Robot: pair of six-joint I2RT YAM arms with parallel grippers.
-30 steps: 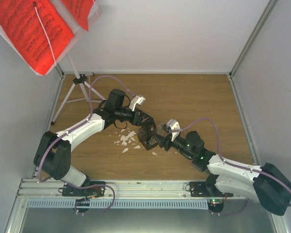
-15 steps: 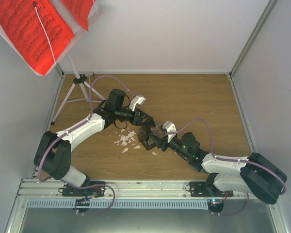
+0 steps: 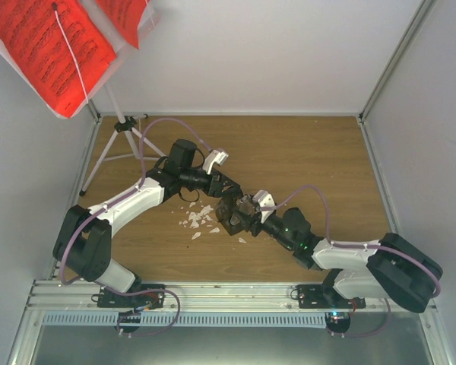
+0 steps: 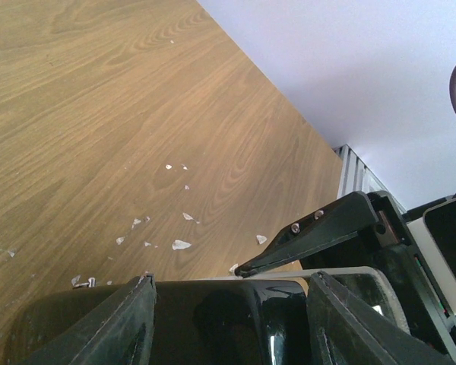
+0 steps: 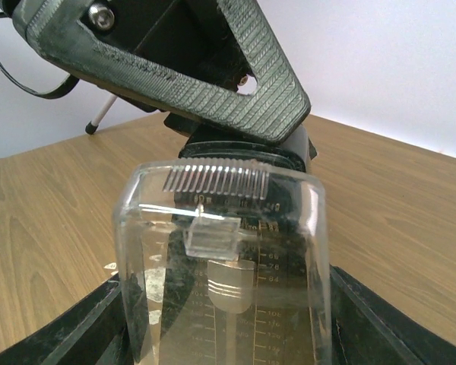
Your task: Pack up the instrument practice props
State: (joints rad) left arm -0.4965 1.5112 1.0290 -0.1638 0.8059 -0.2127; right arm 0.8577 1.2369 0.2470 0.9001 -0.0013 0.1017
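Two grippers met at one thing: the metronome (image 3: 234,214) sat near the middle of the table (image 3: 311,160), directly between them. It lay ahead of the right gripper (image 3: 245,219) and just under the tip of the left gripper (image 3: 226,195), so neither arm was clearly nearer.

In the right wrist view the metronome's clear front and scale stood upright, facing the camera. From that I judged its long axis to point up and down. The right fingers flanked both its sides and grasped it. One ribbed left finger (image 5: 213,84) lay across its top end.

In the left wrist view a glossy black body filled the space between the left fingers (image 4: 129,312). Whether they were clamped on it or only bracketing it could not be told.

From above, both hands covered the metronome, hiding its shape and whether it rested on the wood. White crumbs (image 3: 197,220) lay just beside it.

Standing well apart at the far left corner was the music stand (image 3: 121,125), with the red sheets (image 3: 53,46) on it cut off by the frame.
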